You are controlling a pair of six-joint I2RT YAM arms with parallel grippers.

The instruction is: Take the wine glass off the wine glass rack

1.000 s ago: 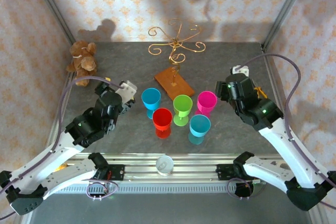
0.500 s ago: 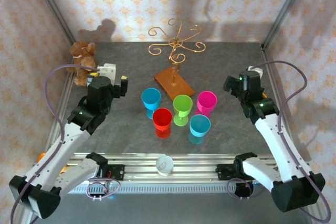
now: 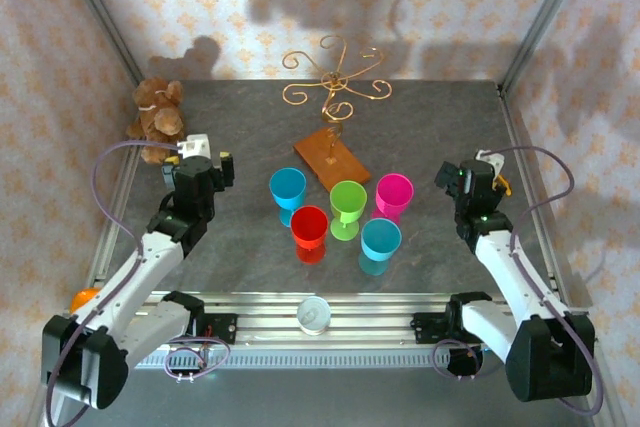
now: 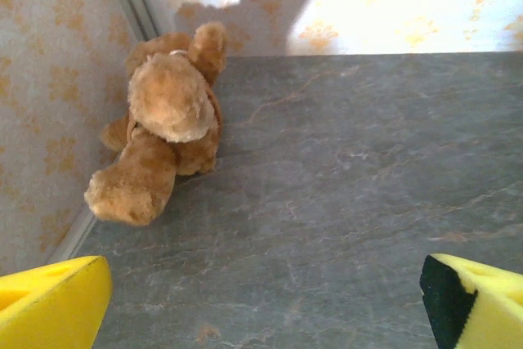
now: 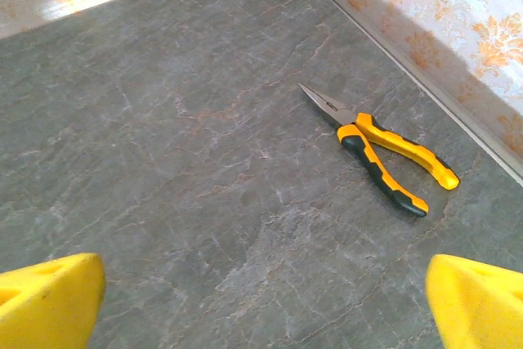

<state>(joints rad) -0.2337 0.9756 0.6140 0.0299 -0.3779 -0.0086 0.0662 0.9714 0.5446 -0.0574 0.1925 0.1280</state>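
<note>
The left end effector is released, its yellow fingers wide apart over bare bench near the left edge. Beyond them a bear lies in the far left corner. The right end effector is likewise released and holds nothing. It hangs near the right edge, and pliers lie flat ahead of it by that edge.

The rack stands in the middle toward the far edge. No glass hangs from its gold arms as far as I can see. Five glasses stand upright on the bench just in front of its base: blue glass, red glass, green glass, pink glass and cyan glass. They cluster close together, well apart from both end effectors.

I judge the removal done: nothing seems left on the rack, and both arms sit clear at the sides.

All five glasses are mouth up and look empty. A pale cup sits on the rail at the near edge; I cannot tell what is in it.
</note>
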